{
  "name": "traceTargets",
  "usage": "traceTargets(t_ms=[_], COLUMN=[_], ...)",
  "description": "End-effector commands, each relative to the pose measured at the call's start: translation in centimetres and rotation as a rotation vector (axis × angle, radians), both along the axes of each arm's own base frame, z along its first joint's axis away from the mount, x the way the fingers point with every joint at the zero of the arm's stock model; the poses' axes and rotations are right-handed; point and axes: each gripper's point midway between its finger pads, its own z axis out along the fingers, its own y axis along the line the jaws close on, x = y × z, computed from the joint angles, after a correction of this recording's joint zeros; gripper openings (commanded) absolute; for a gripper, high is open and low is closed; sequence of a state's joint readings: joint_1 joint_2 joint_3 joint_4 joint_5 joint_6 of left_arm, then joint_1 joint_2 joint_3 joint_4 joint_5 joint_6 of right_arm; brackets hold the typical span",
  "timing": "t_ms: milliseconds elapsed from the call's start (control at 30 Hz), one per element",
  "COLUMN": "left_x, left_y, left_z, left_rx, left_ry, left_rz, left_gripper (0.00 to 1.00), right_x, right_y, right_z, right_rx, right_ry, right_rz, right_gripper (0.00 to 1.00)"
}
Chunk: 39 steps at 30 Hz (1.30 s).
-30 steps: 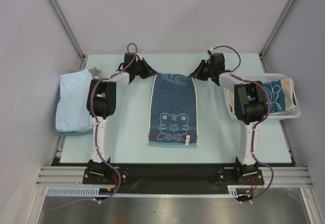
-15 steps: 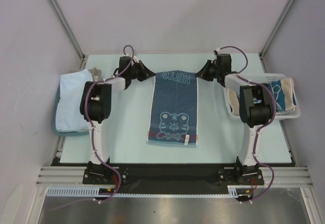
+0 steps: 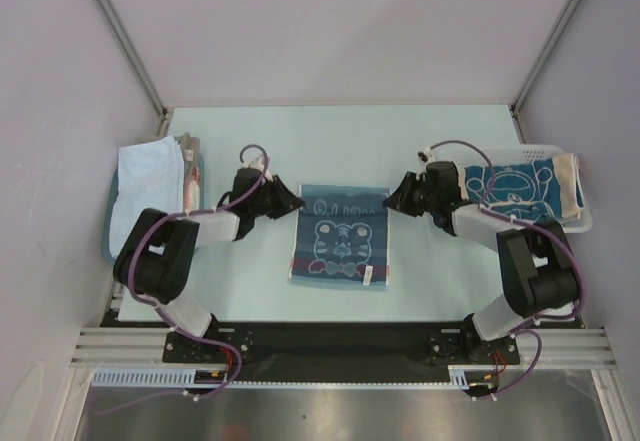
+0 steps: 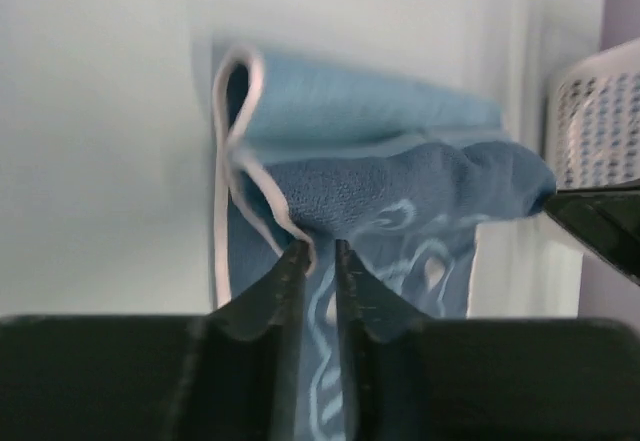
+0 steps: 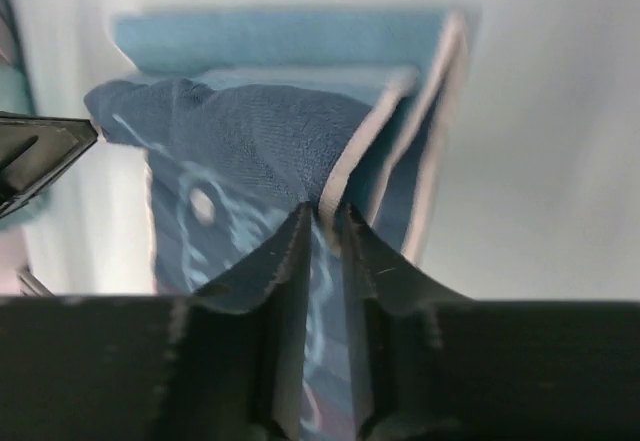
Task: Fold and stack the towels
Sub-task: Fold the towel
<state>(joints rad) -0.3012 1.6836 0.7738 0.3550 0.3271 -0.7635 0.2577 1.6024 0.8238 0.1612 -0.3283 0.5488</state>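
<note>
A dark teal towel point(image 3: 340, 241) with a white bear drawing lies on the table, only its far part folded over, its doubled far edge between the two grippers. My left gripper point(image 3: 297, 202) sits low at that edge's left corner and my right gripper point(image 3: 390, 201) at its right corner. In the left wrist view the towel point(image 4: 400, 181) bunches just ahead of the left gripper point(image 4: 320, 246), whose jaws stand a narrow crack apart with the white hem at their tips. The right wrist view shows the same: the towel point(image 5: 250, 141) lies at the tips of the slightly parted right gripper point(image 5: 328, 209).
A light blue towel point(image 3: 148, 201) lies folded on a shallow teal tray point(image 3: 108, 251) at the left. A white mesh basket point(image 3: 570, 223) at the right holds another teal towel point(image 3: 520, 186) draped over it. The basket point(image 4: 600, 111) also shows in the left wrist view.
Both grippers carried the towel's far end toward the near side and down, folding only its far part over. Their jaws have since parted a little.
</note>
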Motion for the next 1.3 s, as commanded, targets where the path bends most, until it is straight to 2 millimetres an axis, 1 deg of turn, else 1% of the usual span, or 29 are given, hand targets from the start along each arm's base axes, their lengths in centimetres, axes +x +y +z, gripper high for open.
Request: traceTargets(t_ms=[0, 33, 67, 100, 133, 167, 200, 233, 267, 300, 333, 367, 400, 433, 467, 500, 533, 567, 600, 633, 767, 833, 867, 967, 1100, 1267], left_x=[-2.3, -2.9, -3.5, -3.5, -3.5, -3.1, -2.8, -2.4, -1.7, -1.2, -0.8, 0.0, 0.4, 0.7, 1.3, 1.5, 1.7, 2.0, 2.0, 2.0, 0.7, 0.2, -0.2, -0.5, -0.5, -0.5], left_y=[1.1, 1.0, 1.2, 1.4, 1.6, 2.1, 2.4, 2.6, 2.8, 2.8, 2.8, 2.6, 2.5, 2.4, 2.3, 2.1, 1.9, 1.7, 1.3, 1.1, 0.6, 0.2, 0.1, -0.3, -0.4, -0.7], left_z=[-0.9, -0.8, -1.3, -0.5, -0.1, 0.4, 1.7, 2.2, 3.4, 4.1, 4.1, 5.1, 5.4, 4.6, 5.1, 4.7, 4.5, 3.7, 3.4, 2.6, 0.6, -0.1, -0.6, -1.1, -1.8, -2.2], left_rx=[0.049, 0.033, 0.040, 0.042, 0.059, 0.084, 0.093, 0.112, 0.129, 0.135, 0.154, 0.163, 0.170, 0.190, 0.199, 0.207, 0.216, 0.228, 0.232, 0.239, 0.268, 0.270, 0.271, 0.274, 0.285, 0.285], left_ry=[-0.024, -0.028, -0.020, -0.035, -0.051, -0.055, -0.079, -0.093, -0.105, -0.114, -0.104, -0.109, -0.111, -0.087, -0.083, -0.068, -0.062, -0.032, -0.027, -0.012, 0.048, 0.059, 0.063, 0.066, 0.074, 0.083], left_rz=[0.078, 0.069, 0.068, 0.073, 0.072, 0.094, 0.106, 0.113, 0.128, 0.130, 0.130, 0.129, 0.127, 0.118, 0.113, 0.103, 0.087, 0.076, 0.053, 0.041, -0.006, -0.031, -0.043, -0.061, -0.070, -0.078], left_gripper=[0.25, 0.34, 0.38, 0.40, 0.40, 0.40, 0.41, 0.41, 0.42, 0.43, 0.42, 0.42, 0.41, 0.39, 0.39, 0.39, 0.38, 0.37, 0.36, 0.36, 0.38, 0.39, 0.40, 0.42, 0.42, 0.41], right_x=[-1.9, -3.1, -3.2, -3.4, -3.5, -3.1, -2.8, -2.6, -1.8, -1.4, -1.2, -0.7, 0.2, 0.4, 0.8, 1.4, 1.6, 1.8, 2.1, 2.4, 3.0, 3.4, 3.5, 3.5, 3.5, 3.6], right_y=[-0.8, -1.1, -1.5, -1.8, -2.2, -2.7, -2.9, -3.1, -3.1, -3.1, -3.0, -3.0, -2.7, -2.6, -2.5, -2.2, -2.0, -1.7, -1.0, -1.0, -0.4, -0.4, -0.5, -0.7, -1.0, -0.6], right_z=[0.6, -0.4, 0.2, 0.3, 0.4, 0.9, 1.3, 1.4, 2.4, 2.4, 2.5, 2.6, 3.5, 2.4, 2.3, 2.7, 1.8, 1.6, 1.9, 0.9, -0.7, -1.1, -1.8, -2.8, -3.5, -3.8], right_rx=[-0.016, -0.031, -0.041, -0.045, -0.052, -0.062, -0.066, -0.067, -0.068, -0.072, -0.072, -0.075, -0.077, -0.098, -0.105, -0.106, -0.114, -0.114, -0.117, -0.149, -0.192, -0.208, -0.220, -0.248, -0.267, -0.270], right_ry=[-0.079, -0.055, -0.076, -0.081, -0.081, -0.096, -0.100, -0.093, -0.114, -0.106, -0.099, -0.095, -0.114, -0.074, -0.069, -0.075, -0.059, -0.055, -0.055, -0.041, -0.015, -0.012, 0.002, 0.015, 0.021, 0.025], right_rz=[-0.011, -0.010, -0.032, -0.044, -0.061, -0.086, -0.096, -0.103, -0.115, -0.122, -0.121, -0.125, -0.125, -0.122, -0.120, -0.114, -0.103, -0.096, -0.076, -0.073, -0.063, -0.064, -0.061, -0.064, -0.065, -0.054], right_gripper=[0.24, 0.29, 0.33, 0.34, 0.34, 0.37, 0.38, 0.38, 0.39, 0.40, 0.40, 0.39, 0.40, 0.39, 0.38, 0.38, 0.38, 0.37, 0.36, 0.36, 0.35, 0.35, 0.34, 0.34, 0.34, 0.34])
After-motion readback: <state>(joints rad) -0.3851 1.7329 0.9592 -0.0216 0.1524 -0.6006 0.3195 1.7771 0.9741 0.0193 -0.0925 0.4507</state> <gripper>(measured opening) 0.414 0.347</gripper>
